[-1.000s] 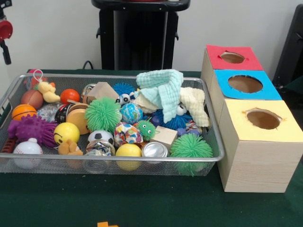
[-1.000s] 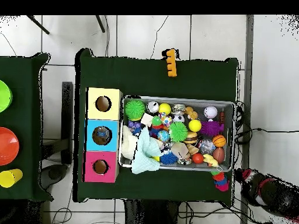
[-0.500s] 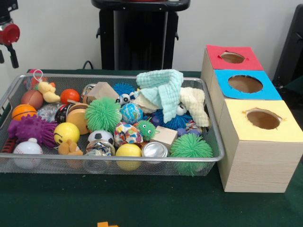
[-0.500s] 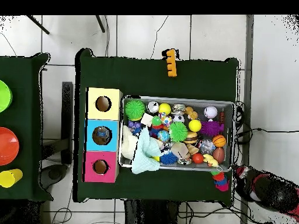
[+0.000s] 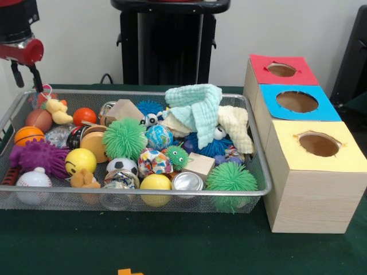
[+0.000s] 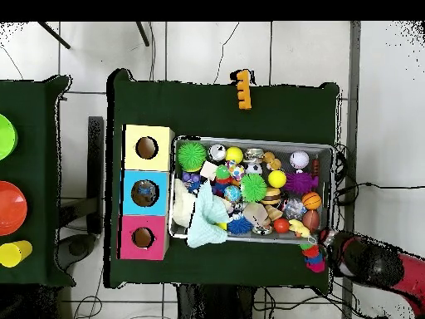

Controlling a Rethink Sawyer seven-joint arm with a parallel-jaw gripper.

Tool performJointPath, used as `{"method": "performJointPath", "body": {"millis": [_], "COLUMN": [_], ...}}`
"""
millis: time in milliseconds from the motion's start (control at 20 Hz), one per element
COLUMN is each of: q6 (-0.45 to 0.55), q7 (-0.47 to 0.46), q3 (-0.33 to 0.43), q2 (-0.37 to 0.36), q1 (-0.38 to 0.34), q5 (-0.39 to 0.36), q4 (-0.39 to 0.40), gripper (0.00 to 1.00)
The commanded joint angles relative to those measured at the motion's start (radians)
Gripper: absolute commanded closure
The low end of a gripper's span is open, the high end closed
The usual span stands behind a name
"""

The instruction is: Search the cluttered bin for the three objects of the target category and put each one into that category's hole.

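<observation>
A wire mesh bin point(image 5: 69, 193) point(image 6: 253, 139) holds a jumble of toys: two green spiky balls point(image 5: 124, 138) point(image 5: 231, 179), a yellow smiley ball point(image 5: 80, 160), a baseball point(image 5: 33, 179), a purple spiky toy point(image 5: 37, 154), a silver can point(image 5: 187, 181) and a mint cloth point(image 5: 198, 106). Beside it stand three wooden boxes with holes, topped red point(image 5: 304, 74), blue point(image 5: 330, 112) and yellow point(image 5: 321, 166). My gripper point(image 5: 24, 80) point(image 6: 329, 243) hangs open and empty above the bin's far left corner in the front view, to the left of a small duck toy point(image 5: 56, 109).
An orange block point(image 5: 129, 271) point(image 6: 242, 89) lies on the green table outside the bin. A small red and blue toy point(image 6: 314, 261) sits just off the bin's corner under my arm. A second table in the overhead view carries a green plate point(image 6: 5, 135), an orange plate point(image 6: 10, 208) and a yellow cup point(image 6: 13, 252).
My gripper has come in from the picture's edge towards the bin's corner, lower and further right in the front view. Nothing in the bin has moved.
</observation>
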Motion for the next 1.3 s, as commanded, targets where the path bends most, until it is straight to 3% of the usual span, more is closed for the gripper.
{"method": "performJointPath", "body": {"millis": [50,600,850,1300], "q6": [-0.020,-0.021,-0.001,-0.016], "q7": [-0.084,-0.033,-0.025,-0.073], "q3": [0.010,0.002,0.004,-0.021], "q2": [0.034,0.002,-0.053,-0.090], "q1": [0.043,0.094,0.107,0.039], "q5": [-0.050,-0.013,0.012,-0.020], "q4": [-0.009,0.028,0.065,0.098], "gripper": [0.00,0.00,0.00,0.00]}}
